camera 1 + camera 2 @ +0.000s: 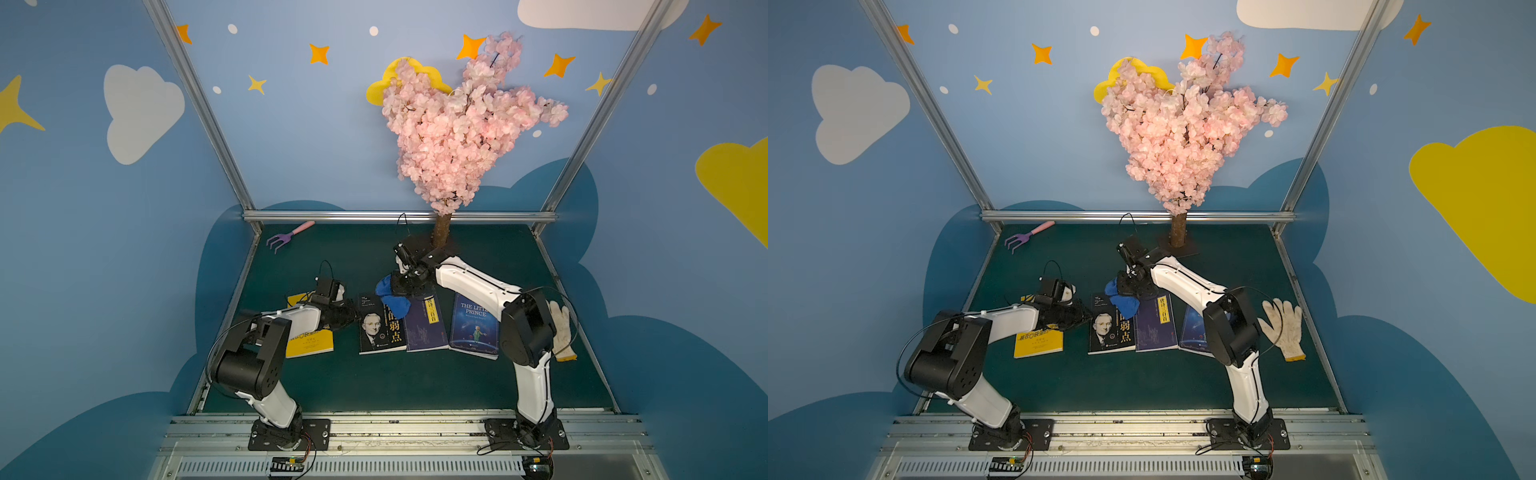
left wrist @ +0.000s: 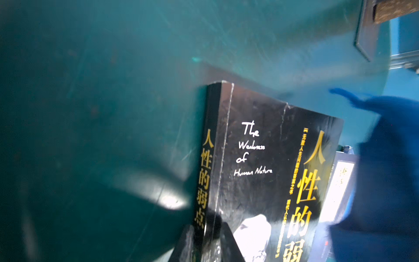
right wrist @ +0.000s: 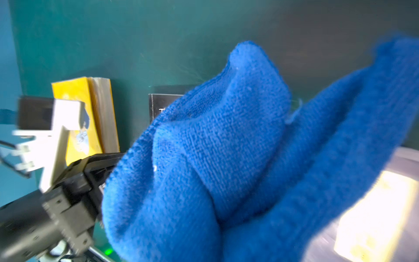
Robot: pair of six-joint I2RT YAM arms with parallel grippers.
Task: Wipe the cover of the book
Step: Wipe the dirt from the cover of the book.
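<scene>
- Black book (image 1: 380, 328) lies flat on tabletop (image 1: 415, 382), long axis front-to-back.
- Right pincer (image 1: 400, 286), clamped on blue cloth (image 1: 397, 307), sits over its far end.
- Left pincer (image 1: 355, 318) at spine edge; cannot tell whether it grips.

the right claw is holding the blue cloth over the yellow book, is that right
Not quite. The right claw is holding the blue cloth, but over the black book, not the yellow book, which lies apart to one side. Both top views show it.
</scene>
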